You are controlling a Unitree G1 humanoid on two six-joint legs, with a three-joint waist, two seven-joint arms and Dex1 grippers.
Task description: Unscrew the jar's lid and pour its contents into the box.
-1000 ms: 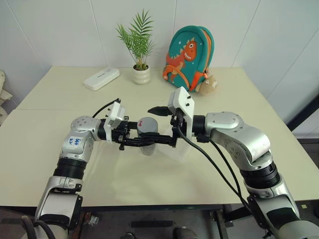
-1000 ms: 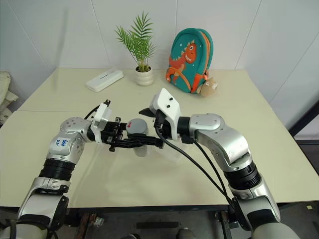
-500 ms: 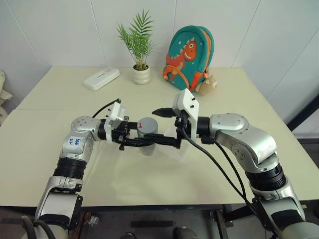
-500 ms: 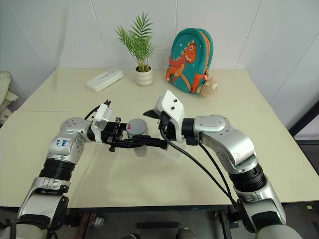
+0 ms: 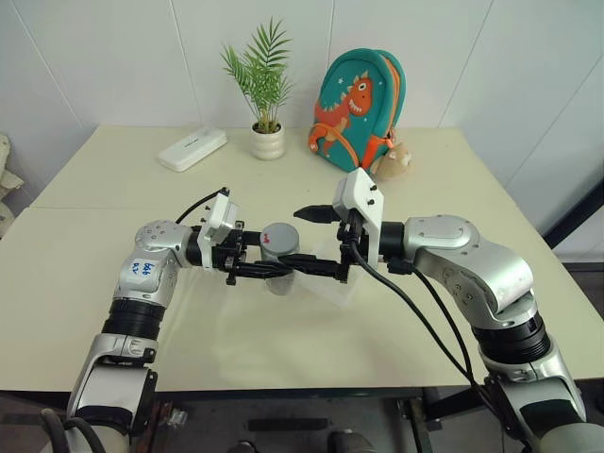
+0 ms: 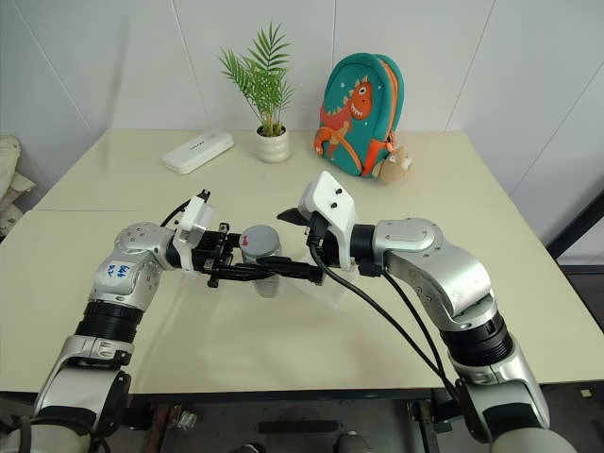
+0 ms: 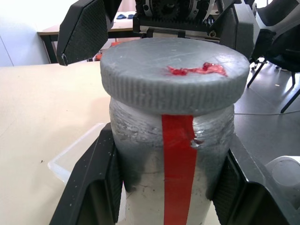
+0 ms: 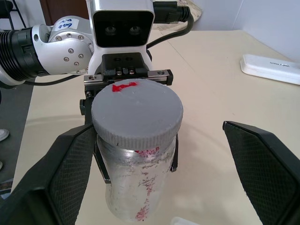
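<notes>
With the left gripper point(image 5: 276, 269) clamped on the jar point(image 5: 280, 257) above the table just beside the box point(image 5: 332, 279), whose edges are hard to trace, the right gripper point(image 8: 159, 154), jaws spread wide, risks closing off-centre on the lid point(image 8: 137, 112) and slipping.

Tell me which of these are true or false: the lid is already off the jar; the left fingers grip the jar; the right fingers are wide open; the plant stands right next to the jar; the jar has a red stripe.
1. The lid is off the jar. False: it sits on top of the jar.
2. The left fingers grip the jar. True: they press on both sides of its body.
3. The right fingers are wide open. True: they stand apart on either side of the lid.
4. The plant stands beside the jar. False: it stands at the table's far edge.
5. The jar has a red stripe. True.
</notes>
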